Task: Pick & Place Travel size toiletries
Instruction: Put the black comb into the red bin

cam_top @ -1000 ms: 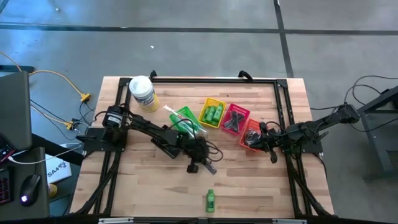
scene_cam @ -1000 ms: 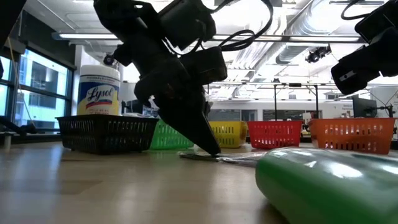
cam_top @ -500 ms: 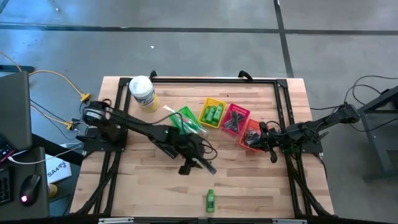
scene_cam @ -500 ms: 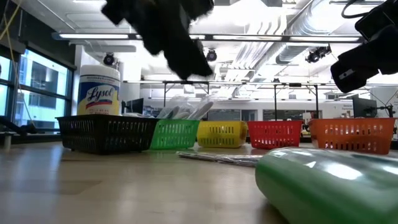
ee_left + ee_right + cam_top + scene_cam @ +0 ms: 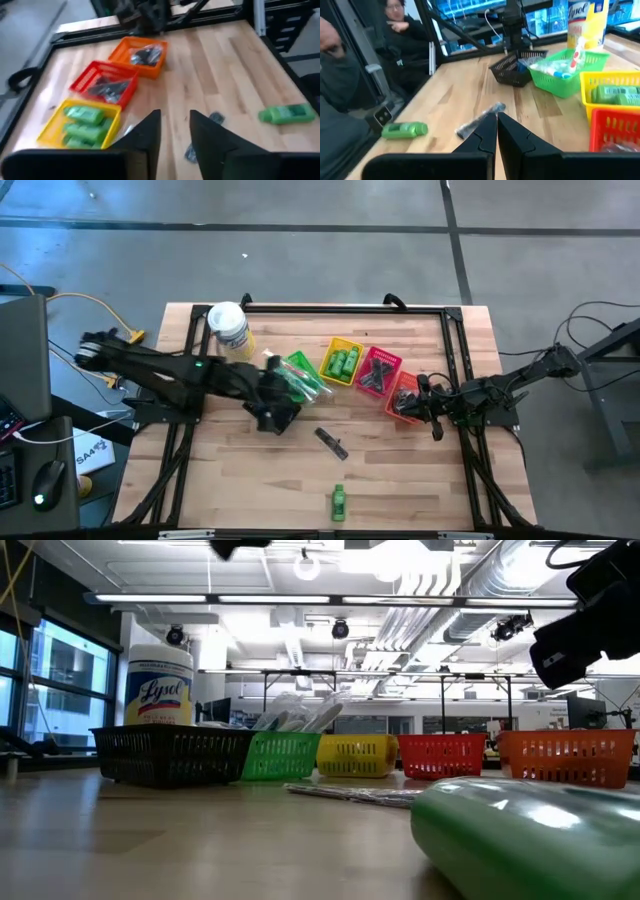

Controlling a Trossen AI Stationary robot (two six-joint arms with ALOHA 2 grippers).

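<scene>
A long dark item in clear wrap (image 5: 332,443) lies flat on the wooden table, also seen in the left wrist view (image 5: 192,150). A green mini bottle (image 5: 339,502) lies on its side near the front edge. My left gripper (image 5: 175,131) is open and holds nothing. It hangs above the table (image 5: 278,420), left of the wrapped item. My right gripper (image 5: 496,125) is shut and holds nothing, waiting beside the orange basket (image 5: 405,396) at the right. More green bottles lie in the yellow basket (image 5: 342,361).
A row of small baskets stands across the middle: black (image 5: 512,63), green (image 5: 300,374), yellow, red (image 5: 378,371), orange. A white-lidded tub (image 5: 230,329) stands at the far left. Bare wood lies at the front around the green bottle. People sit beyond the table (image 5: 400,30).
My left gripper has risen from the wrapped item and drawn back toward the table's left, out of the low view. The wrapped item stays flat on the table where the fingertips stood.
</scene>
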